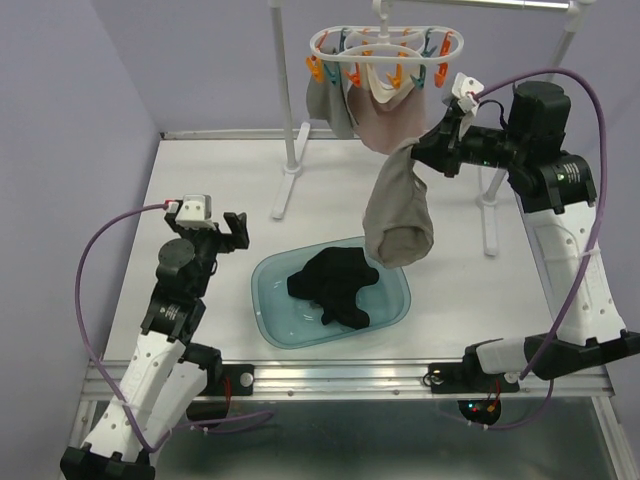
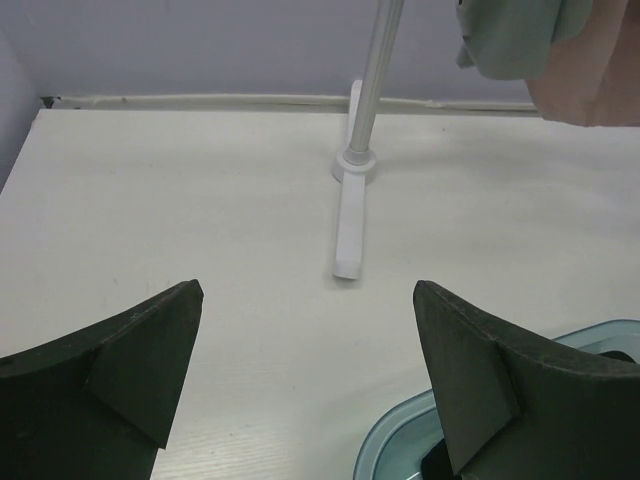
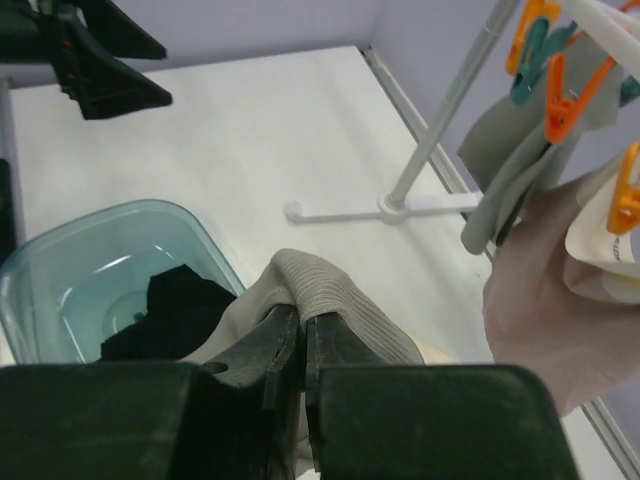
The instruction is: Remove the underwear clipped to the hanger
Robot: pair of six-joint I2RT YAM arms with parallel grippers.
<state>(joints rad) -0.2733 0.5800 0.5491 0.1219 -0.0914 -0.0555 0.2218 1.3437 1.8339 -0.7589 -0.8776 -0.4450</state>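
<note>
- Underwear: beige piece (image 1: 398,215) dangles from the clenched right pincer (image 1: 420,152) over the basin's (image 1: 260,300) far rim; black piece (image 1: 335,285) lies in the basin.
- On the hanger (image 1: 385,48), beyond the basin, grey piece (image 1: 325,105) and pink piece (image 1: 385,128) hang clipped.
- Beside the basin the left pincer (image 1: 226,232) gapes.
- Likely step: dropping the beige piece; next, centre it over the basin, then release.

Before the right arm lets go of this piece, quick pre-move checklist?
1. Grip: right gripper shut on taupe underwear: ok.
2. Taupe underwear free of hanger clips: cannot tell, pink piece overlaps its top.
3. Drop spot over basin: cannot tell, lower end shows at the far rim.
4. Room in basin: ok, only black piece inside.
5. Side arm: left gripper open, beside basin: ok.
6. Hanger emptied: not ok, grey piece and pink piece clipped.
</note>
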